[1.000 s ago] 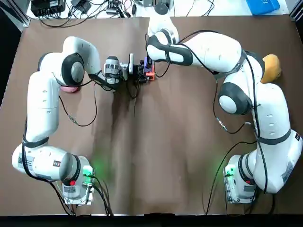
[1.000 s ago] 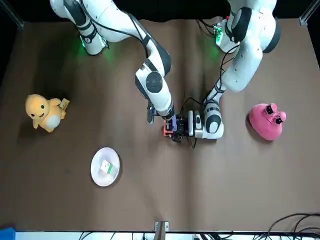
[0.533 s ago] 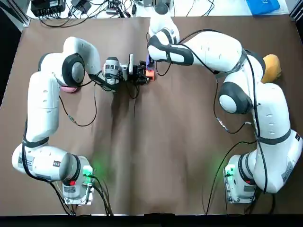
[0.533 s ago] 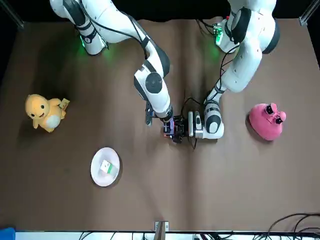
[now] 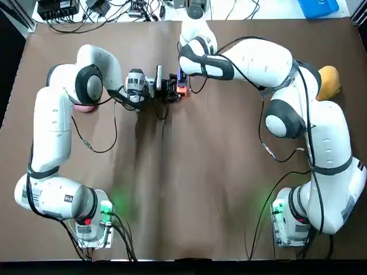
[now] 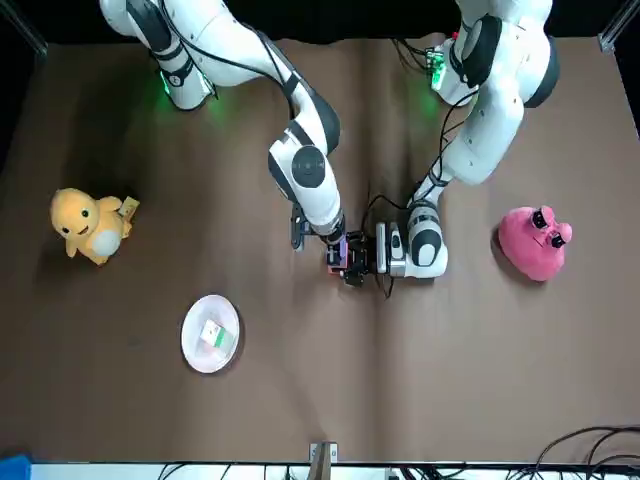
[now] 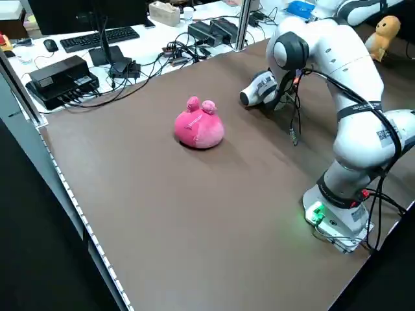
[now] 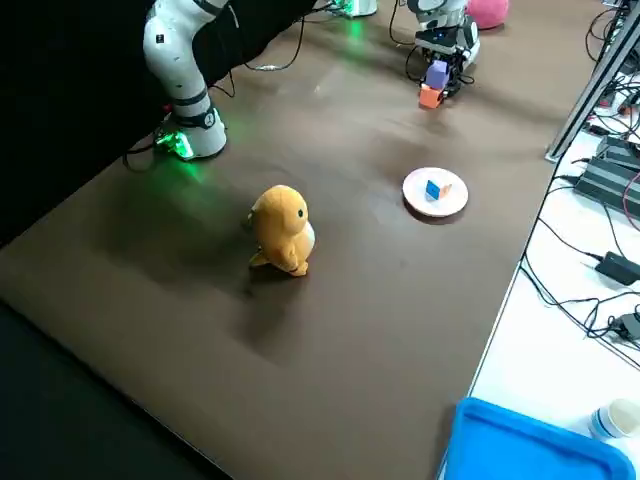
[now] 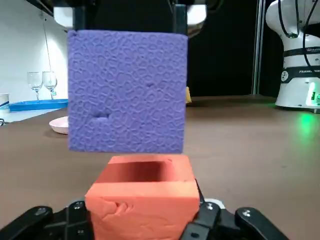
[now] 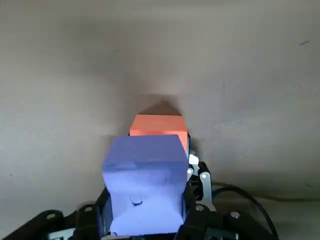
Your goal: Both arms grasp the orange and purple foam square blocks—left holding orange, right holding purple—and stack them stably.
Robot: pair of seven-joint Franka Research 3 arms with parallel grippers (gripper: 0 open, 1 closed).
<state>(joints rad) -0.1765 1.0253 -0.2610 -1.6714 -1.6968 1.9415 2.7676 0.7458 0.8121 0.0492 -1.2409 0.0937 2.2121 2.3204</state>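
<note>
At table's (image 5: 200, 172) far centre | left gripper (image 9: 142, 222) pinches orange block (image 9: 142, 192) | right gripper (image 10: 145, 225) pinches purple block (image 10: 145, 170) above | contact unclear

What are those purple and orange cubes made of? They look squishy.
The purple block looks like soft matte foam: pebbly cell pattern, small dents. The orange block seems the same foam, matte, its front edge creased and bulging.
</note>
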